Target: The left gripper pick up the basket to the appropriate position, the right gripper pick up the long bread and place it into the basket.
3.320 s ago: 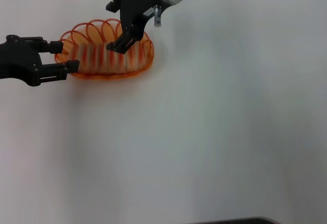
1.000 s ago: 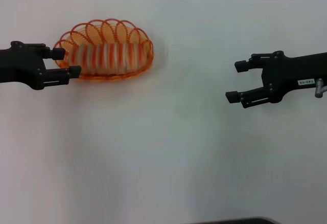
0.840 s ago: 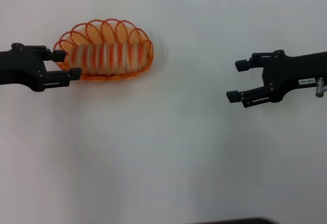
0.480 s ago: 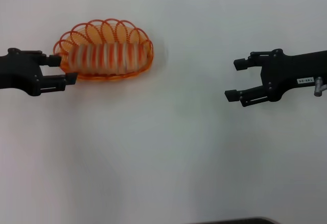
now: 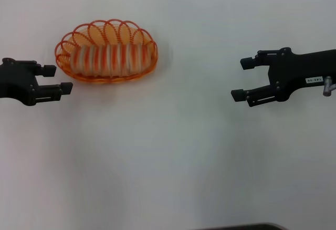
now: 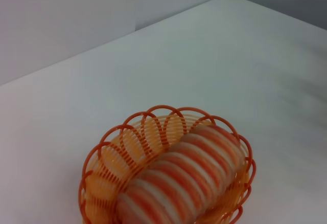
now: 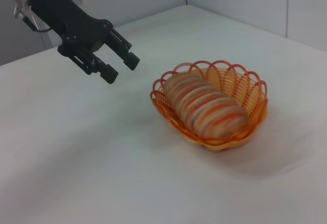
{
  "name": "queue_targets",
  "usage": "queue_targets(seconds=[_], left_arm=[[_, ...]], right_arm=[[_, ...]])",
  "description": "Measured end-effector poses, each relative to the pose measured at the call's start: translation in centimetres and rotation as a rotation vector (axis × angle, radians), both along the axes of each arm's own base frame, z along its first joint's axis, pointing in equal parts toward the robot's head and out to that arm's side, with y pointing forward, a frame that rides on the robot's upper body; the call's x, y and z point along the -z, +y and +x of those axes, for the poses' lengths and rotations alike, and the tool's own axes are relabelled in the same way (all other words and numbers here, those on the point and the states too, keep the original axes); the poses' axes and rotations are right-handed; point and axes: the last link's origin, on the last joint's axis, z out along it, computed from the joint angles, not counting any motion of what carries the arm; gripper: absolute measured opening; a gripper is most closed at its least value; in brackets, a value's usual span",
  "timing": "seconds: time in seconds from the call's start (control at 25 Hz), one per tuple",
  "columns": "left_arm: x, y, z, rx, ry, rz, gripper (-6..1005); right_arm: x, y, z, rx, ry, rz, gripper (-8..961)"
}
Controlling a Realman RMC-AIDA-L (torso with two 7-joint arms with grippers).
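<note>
The orange wire basket [image 5: 149, 62] stands on the white table at the back left, with the long striped bread [image 5: 107, 58] lying inside it. My left gripper [image 5: 55, 79] is open and empty, just left of the basket and clear of its rim. My right gripper [image 5: 242, 77] is open and empty, far to the right of the basket. The left wrist view shows the basket [image 6: 102, 178] and the bread [image 6: 181, 175] from close by. The right wrist view shows the basket [image 7: 255, 98], the bread [image 7: 207, 106] and the left gripper [image 7: 118, 65] beside it.
The white table [image 5: 168, 156] stretches bare in front of and between both arms. A grey wall [image 6: 76, 14] rises behind the table's far edge. A dark edge [image 5: 241, 227] shows at the bottom of the head view.
My right gripper let go of the bread in the basket and withdrew to the right. My left gripper stayed open and moved slightly to the left.
</note>
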Motion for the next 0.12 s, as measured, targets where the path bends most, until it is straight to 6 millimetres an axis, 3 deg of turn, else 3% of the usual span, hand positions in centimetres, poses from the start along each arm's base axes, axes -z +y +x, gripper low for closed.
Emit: queue_targets(seconds=[0.12], left_arm=[[0.0, 0.07, 0.07, 0.002, 0.0, 0.0, 615]], right_arm=[[-0.04, 0.07, -0.05, -0.001, -0.001, 0.0, 931]])
